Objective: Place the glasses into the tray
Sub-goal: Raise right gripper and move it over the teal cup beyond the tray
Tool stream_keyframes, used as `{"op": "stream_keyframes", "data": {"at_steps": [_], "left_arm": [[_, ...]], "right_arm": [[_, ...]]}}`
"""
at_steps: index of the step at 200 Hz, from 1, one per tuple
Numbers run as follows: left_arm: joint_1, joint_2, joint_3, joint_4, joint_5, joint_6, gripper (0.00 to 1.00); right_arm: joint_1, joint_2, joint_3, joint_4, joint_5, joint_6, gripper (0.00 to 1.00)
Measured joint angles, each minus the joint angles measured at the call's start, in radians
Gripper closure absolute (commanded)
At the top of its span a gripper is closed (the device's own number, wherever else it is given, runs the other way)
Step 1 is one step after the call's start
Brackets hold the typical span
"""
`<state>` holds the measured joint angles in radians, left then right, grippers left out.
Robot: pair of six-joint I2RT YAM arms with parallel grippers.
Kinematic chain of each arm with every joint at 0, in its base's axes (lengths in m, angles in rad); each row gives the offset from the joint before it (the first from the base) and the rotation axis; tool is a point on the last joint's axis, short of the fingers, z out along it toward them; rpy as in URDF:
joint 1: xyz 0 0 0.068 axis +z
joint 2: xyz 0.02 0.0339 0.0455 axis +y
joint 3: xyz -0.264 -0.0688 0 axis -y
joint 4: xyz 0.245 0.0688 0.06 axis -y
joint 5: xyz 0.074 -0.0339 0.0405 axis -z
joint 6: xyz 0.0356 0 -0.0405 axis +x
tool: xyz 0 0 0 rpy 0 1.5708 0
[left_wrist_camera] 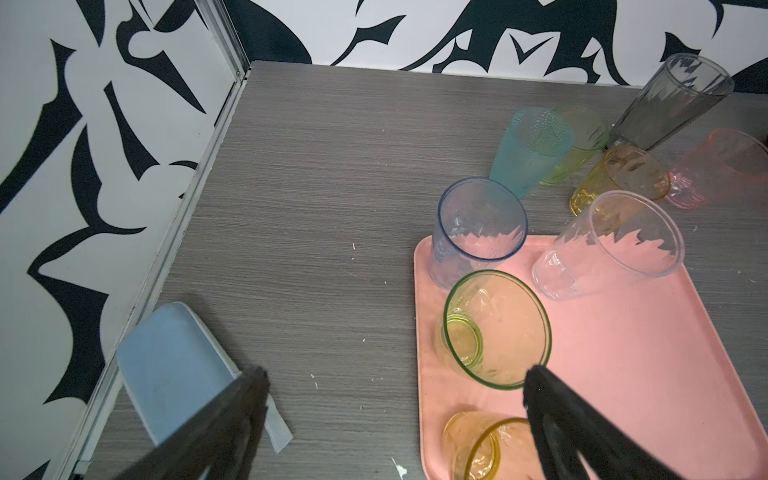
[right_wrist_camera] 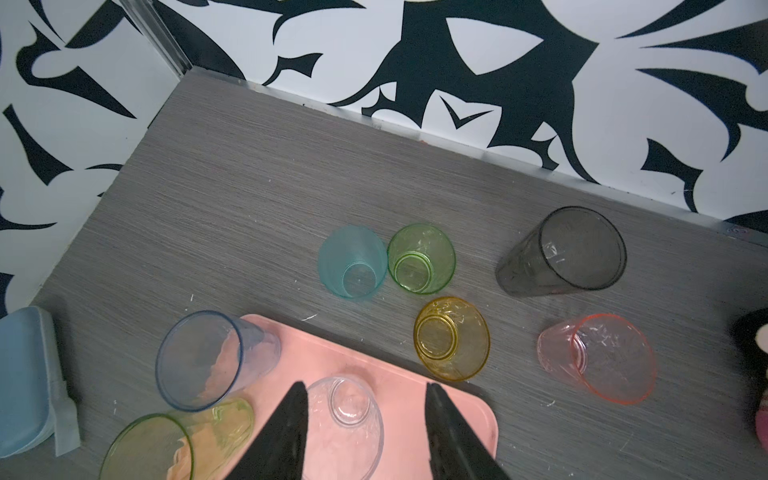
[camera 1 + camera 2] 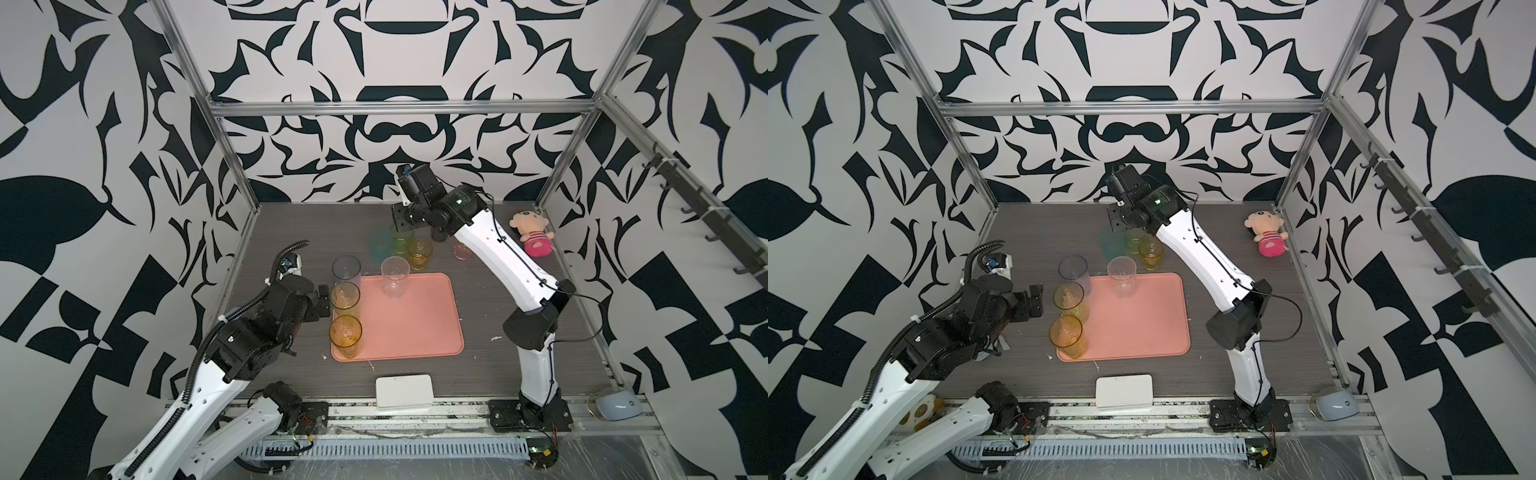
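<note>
Left tool (image 1: 397, 374) gapes wide and empty beside the tray (image 3: 415, 324); right tool (image 2: 365, 385) stands half-open, holding nothing.

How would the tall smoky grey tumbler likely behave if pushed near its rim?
The smoky grey tumbler stands tall on a narrower base, so it would probably tip rather than slide. Its thin translucent wall suggests it is light and perhaps slippery.

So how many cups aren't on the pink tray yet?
5, all on the table past the far edge of the tray: a teal cup beside a green cup, an amber cup closest to the tray, a tall smoky grey cup and a pink cup. None looks hidden.
</note>
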<state>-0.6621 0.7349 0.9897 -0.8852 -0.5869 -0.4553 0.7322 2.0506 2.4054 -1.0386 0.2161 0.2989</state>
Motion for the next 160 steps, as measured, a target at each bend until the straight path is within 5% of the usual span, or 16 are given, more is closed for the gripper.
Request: {"op": "stream_keyframes", "data": {"at_steps": [160], "left_arm": [[0.0,-0.001,-0.002,0.0,-0.019,0.0,0.01]], "right_arm": [[-0.109,0.282,0.097,0.018,-0.101,0.021,0.57]]}}
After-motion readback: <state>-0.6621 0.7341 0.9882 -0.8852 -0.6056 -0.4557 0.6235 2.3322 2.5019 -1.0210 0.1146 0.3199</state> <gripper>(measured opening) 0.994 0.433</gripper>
